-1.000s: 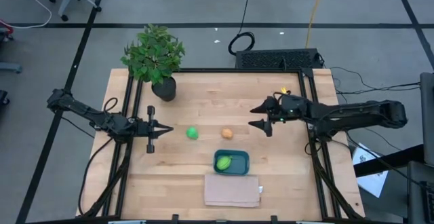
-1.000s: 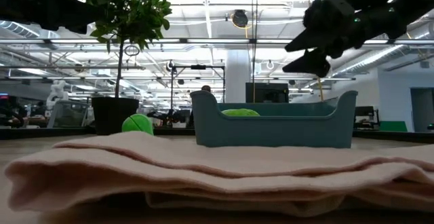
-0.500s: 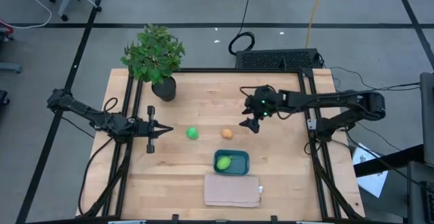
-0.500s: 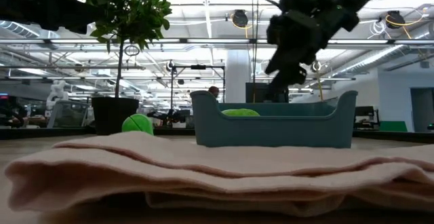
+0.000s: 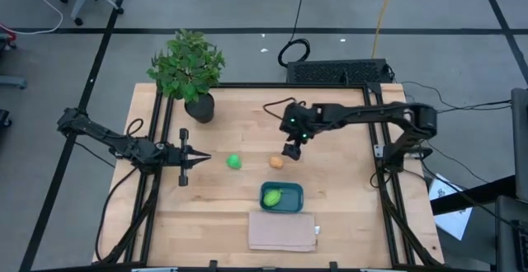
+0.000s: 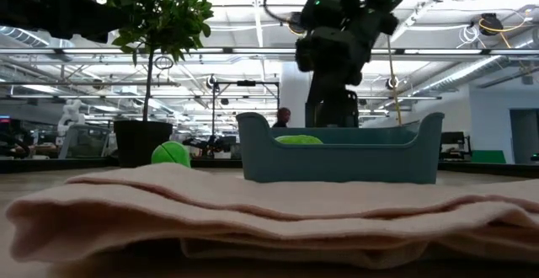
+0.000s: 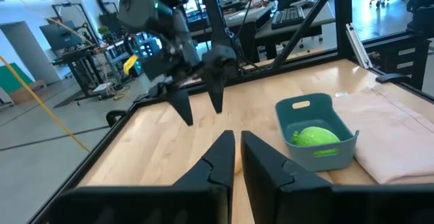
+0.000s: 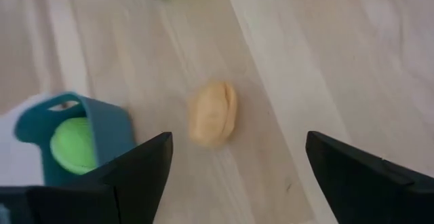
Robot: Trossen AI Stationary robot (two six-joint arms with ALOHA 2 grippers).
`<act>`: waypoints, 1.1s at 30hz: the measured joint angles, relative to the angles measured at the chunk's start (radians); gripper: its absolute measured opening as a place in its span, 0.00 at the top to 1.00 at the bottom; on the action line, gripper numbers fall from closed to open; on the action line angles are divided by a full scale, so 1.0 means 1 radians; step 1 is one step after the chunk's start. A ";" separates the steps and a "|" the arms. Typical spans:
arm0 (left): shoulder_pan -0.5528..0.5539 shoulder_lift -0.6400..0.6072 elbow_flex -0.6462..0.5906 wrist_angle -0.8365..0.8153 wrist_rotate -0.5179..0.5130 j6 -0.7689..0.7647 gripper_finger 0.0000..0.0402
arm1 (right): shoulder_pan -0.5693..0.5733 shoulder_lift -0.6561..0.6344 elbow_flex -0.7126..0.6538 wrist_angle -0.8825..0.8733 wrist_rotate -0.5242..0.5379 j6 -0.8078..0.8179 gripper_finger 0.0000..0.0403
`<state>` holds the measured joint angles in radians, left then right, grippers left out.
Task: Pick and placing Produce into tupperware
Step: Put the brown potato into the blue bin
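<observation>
An orange-tan piece of produce (image 5: 276,162) lies on the wooden table (image 5: 346,214), and a bright green ball (image 5: 234,161) lies to its left. The teal tupperware (image 5: 281,196) stands nearer the front and holds a lime-green piece (image 5: 274,196). My right gripper (image 5: 290,150) hangs open just above and slightly to the right of the orange piece (image 8: 213,113), slanting down, with its fingers wide apart and touching nothing. My left gripper (image 5: 205,158) stays shut and level at the table's left, pointing toward the green ball.
A potted plant (image 5: 188,70) stands at the far left corner. A folded beige cloth (image 5: 282,231) lies at the near edge, right in front of the tupperware. Black frame rails (image 5: 381,140) run along both sides of the table.
My right gripper has swung from the table's right side toward the left, across the table to the orange piece. It has tipped from nearly level to slanting down. Nothing on the table has moved.
</observation>
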<state>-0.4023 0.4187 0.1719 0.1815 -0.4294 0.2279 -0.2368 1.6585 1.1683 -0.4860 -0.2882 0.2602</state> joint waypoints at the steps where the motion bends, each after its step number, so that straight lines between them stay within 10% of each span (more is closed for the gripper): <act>1: 0.000 0.000 0.000 0.000 0.000 0.000 0.92 | -0.002 0.020 0.013 -0.011 0.000 0.000 0.16; 33: 0.000 0.000 0.000 -0.054 0.000 0.015 0.92 | 0.056 0.187 0.119 0.010 -0.022 0.071 0.12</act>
<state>-0.4023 0.4187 0.1719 0.1274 -0.4290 0.2428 -0.1813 1.8450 1.2869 -0.4759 -0.3097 0.3314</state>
